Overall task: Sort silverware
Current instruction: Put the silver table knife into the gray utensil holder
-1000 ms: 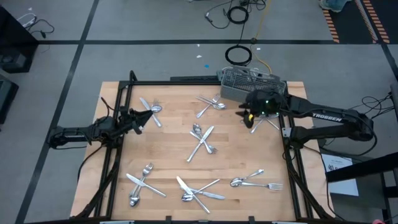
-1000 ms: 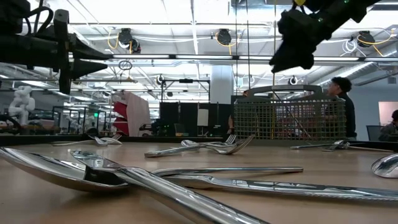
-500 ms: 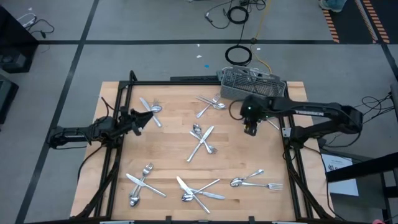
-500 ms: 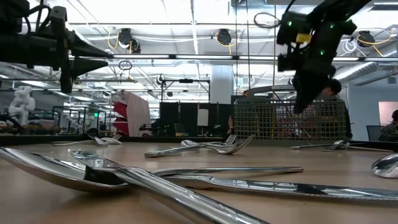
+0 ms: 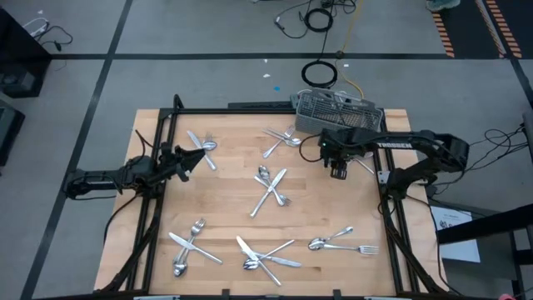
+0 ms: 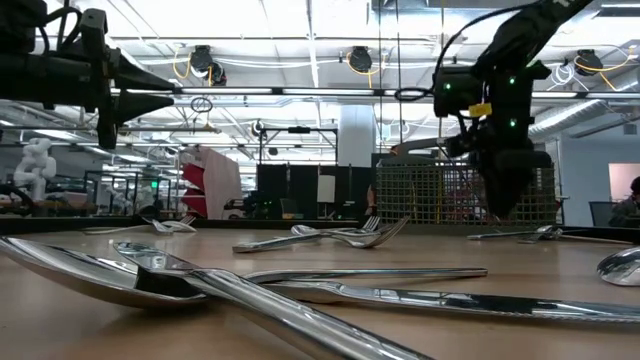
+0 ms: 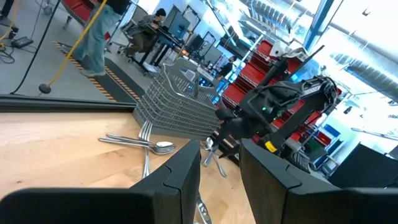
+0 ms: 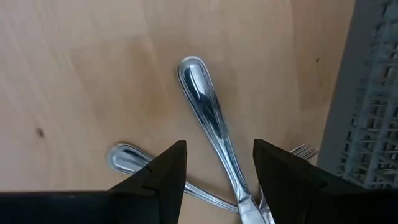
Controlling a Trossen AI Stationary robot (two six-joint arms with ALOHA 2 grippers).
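- Silverware lies in loose heaps all over the wooden table (image 5: 225,208). Three heaps sit along the edge farthest from the wire basket (image 5: 337,112): a crossed bunch (image 5: 190,246) at the corner diagonally opposite the basket, a tangle of knives and spoons (image 5: 265,255) at mid-edge, and a fork with spoons (image 5: 341,242) on the basket's side.
- A crossed cluster (image 5: 271,185) lies mid-table, well apart from the basket.
- The left gripper (image 5: 187,158) hangs over the table's side far from the basket, next to a small cluster of pieces (image 5: 202,148). Its fingers (image 7: 180,177) stand a little apart with nothing between them, and they point across the table toward the basket.
- A fork and spoon (image 5: 283,139) lie just in front of the basket, toward the table's middle.
- The right gripper (image 5: 337,171) hovers just in front of the basket, pointing down, clear of the tabletop. Its fingers (image 8: 165,171) are spread and hold nothing.
- Under it lie two crossed handles (image 8: 211,124), and fork tines (image 8: 303,149) show near the basket's mesh wall.
- The basket stands at the table's far corner on the right arm's side. From these views I cannot tell what lies inside it.
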